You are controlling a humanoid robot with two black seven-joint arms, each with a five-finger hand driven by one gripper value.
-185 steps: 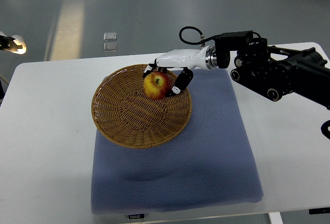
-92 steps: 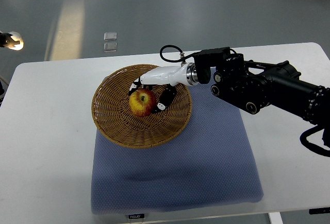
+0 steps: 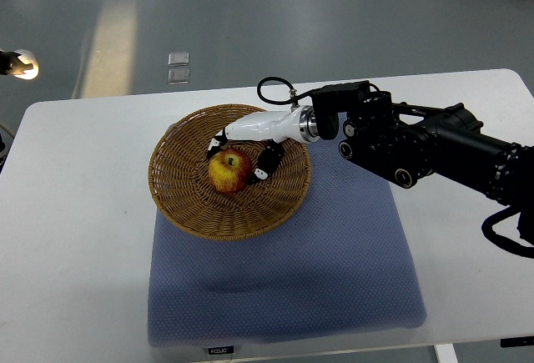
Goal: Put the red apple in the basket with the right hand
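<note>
The red-and-yellow apple [image 3: 230, 173] sits low inside the round wicker basket [image 3: 188, 209], near its middle. My right hand [image 3: 239, 158], white with black fingertips, reaches in from the right over the basket's far rim. Its fingers [image 3: 266, 161] curl around the top and both sides of the apple and are opening to let it go. The black right forearm [image 3: 417, 146] stretches across the table's right side. The left arm does not show.
The basket lies partly on a blue-grey mat [image 3: 334, 254] that covers the near middle of the white table [image 3: 75, 238]. A lit lamp [image 3: 21, 63] glows at the far left edge. Grey floor lies beyond the table.
My right hand carried the apple left and down from the basket's far right rim into the bowl. Over the last half second it sank only slightly.
</note>
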